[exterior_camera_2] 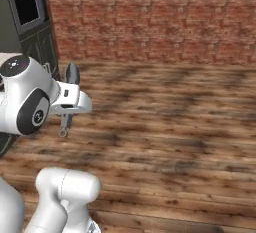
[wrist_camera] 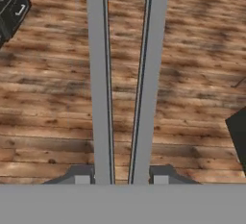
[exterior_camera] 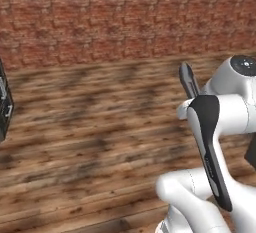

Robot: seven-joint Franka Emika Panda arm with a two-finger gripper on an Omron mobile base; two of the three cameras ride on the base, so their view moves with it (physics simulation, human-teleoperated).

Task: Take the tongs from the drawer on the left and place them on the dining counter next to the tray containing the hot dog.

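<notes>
The tongs (wrist_camera: 101,83) are slim grey metal. Their two narrow arms run up the hand view from between my fingertips (wrist_camera: 81,177). My gripper (wrist_camera: 121,176) is shut on them, one finger outside each arm. In the left base view the tongs (exterior_camera: 187,79) stick up above the white hand. In the right base view the tongs (exterior_camera_2: 73,74) rise above the hand, and their lower end hangs below it. They are carried in the air over a wooden floor. The drawer, the dining counter, the tray and the hot dog are out of view.
A red brick wall (exterior_camera: 125,17) stands behind the plank floor (exterior_camera_2: 170,137). A tall dark cabinet with a built-in oven (exterior_camera_2: 27,12) is at the left of the right base view. A dark cabinet corner (exterior_camera: 4,104) shows at the left edge of the left base view.
</notes>
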